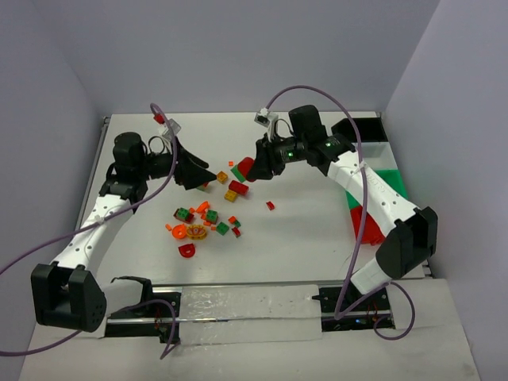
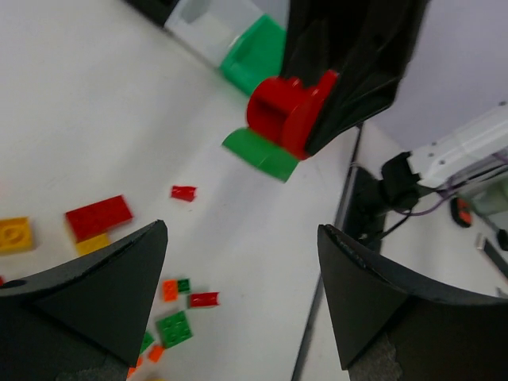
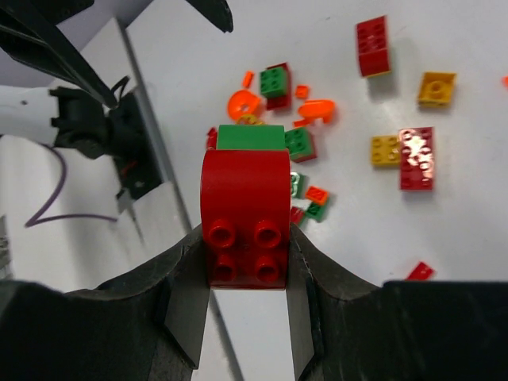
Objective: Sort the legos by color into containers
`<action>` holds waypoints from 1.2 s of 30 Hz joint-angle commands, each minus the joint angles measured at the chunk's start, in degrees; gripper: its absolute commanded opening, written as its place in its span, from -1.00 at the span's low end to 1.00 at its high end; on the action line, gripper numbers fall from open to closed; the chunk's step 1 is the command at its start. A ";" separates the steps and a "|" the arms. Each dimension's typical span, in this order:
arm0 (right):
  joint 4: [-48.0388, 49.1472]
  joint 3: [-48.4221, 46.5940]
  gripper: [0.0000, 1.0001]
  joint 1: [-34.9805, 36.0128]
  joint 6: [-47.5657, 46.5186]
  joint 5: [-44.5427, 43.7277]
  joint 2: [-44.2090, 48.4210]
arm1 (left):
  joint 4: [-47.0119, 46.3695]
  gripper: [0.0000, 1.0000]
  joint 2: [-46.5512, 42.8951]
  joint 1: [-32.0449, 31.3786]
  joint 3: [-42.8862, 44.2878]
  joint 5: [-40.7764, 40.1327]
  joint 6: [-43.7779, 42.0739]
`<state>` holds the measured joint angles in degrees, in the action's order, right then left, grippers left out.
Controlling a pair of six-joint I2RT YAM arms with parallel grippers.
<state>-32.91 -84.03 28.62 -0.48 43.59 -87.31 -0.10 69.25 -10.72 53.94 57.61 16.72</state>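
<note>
your right gripper [image 3: 246, 266] is partly closed. its two black fingers [image 3: 186, 302] are clamped on the sides of a red arched brick [image 3: 246, 198], held off the table with the studs facing the wrist camera. a green piece [image 3: 251, 136] sits at the brick's far end, touching it; you can't tell whether it is clipped on.

your left gripper [image 2: 242, 270] stands wide open with nothing between its fingers. it points at the right one from across the table, near it but apart.

the loose legos [image 1: 202, 222] lie scattered under and just nearer than the two grippers: red, green, orange and yellow bits close together. a red flat brick [image 1: 238, 187] lies beside a yellow one at the far side of the scatter, and one small red bit [image 1: 270, 205] lies off to the right on its own.

the white table [image 1: 317, 238] carries all of it. the containers [image 1: 393, 182] run in a row along its right edge, partly hidden behind your right arm, black farthest, then white, then green, with red nearest. pale lilac walls close in the back and both sides.
</note>
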 commanded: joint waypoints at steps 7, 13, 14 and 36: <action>11.13 5.20 -1.00 0.12 6.51 14.32 6.20 | -24.10 0.73 -1.46 -1.39 -2.99 8.39 20.16; 15.48 7.21 -1.00 0.13 8.60 16.28 8.29 | -24.07 0.73 -0.01 -4.36 -2.83 8.79 21.32; 15.44 6.96 -1.00 0.18 8.70 16.33 8.29 | -24.07 0.73 0.19 -5.13 -2.68 8.94 21.27; 14.72 5.80 -1.00 0.63 9.44 20.04 6.10 | -26.88 0.46 2.64 -10.02 -0.71 9.62 24.03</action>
<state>-20.12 -77.23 28.75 8.46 61.91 -80.94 -22.08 71.52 -20.18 50.89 65.75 38.56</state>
